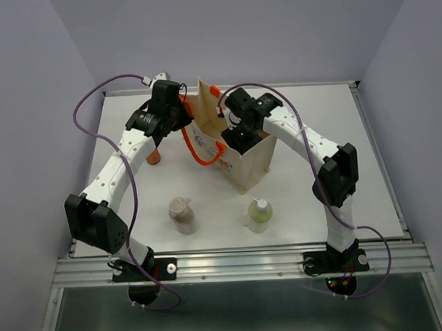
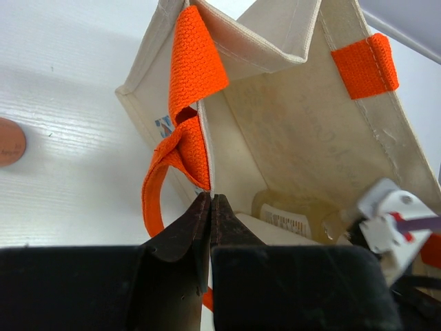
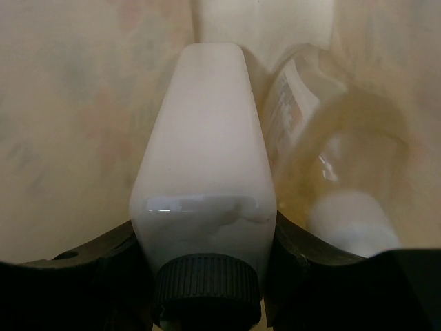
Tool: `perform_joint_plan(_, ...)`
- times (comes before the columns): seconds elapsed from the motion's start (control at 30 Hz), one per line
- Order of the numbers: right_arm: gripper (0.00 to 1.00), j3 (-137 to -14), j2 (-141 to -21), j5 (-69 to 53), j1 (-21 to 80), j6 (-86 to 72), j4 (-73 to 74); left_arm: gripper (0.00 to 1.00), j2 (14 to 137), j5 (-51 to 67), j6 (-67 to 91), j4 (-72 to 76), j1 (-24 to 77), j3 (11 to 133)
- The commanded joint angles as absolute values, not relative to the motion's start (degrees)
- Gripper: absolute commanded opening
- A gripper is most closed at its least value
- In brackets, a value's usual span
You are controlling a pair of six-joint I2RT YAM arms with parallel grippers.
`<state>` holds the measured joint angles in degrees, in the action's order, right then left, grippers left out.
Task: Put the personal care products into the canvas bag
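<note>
The beige canvas bag (image 1: pixel 251 161) with orange handles (image 1: pixel 199 153) stands open mid-table. My left gripper (image 1: pixel 181 117) is shut on the bag's left rim; in the left wrist view (image 2: pixel 210 201) the jaws pinch the wall below the handle (image 2: pixel 193 69). My right gripper (image 1: pixel 240 134) is inside the bag, shut on the whitish bottle (image 3: pixel 203 165) with a dark cap (image 3: pixel 207 286). The amber bottle (image 3: pixel 331 138) lies beside it in the bag and also shows in the left wrist view (image 2: pixel 296 210). The orange bottle (image 1: pixel 154 157), tan-brown bottle (image 1: pixel 183 215) and pale green bottle (image 1: pixel 259 216) are on the table.
The white table (image 1: pixel 336 132) has a metal rail along its near edge (image 1: pixel 239 265). The orange bottle sits partly under my left arm. The tan-brown and pale green bottles stand between the bag and the near edge.
</note>
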<state>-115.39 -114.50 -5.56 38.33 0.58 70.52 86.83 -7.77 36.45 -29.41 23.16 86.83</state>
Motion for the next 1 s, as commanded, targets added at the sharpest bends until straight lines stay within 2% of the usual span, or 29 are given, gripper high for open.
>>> perform_joint_plan(0.0,0.01,-117.2,-115.8,-3.8,38.5,0.5,70.9,0.0,85.0,-9.4,35.2,-27.5,23.0,89.9)
perform_joint_plan(0.4,0.01,-113.4,-116.8,-1.7,38.5,0.6,71.4,0.0,84.5,-9.9,34.9,-27.4,23.0,90.0)
perform_joint_plan(0.97,0.01,-110.3,-108.0,-0.7,38.5,0.2,72.5,0.0,84.8,-11.2,35.5,-27.8,23.0,89.6)
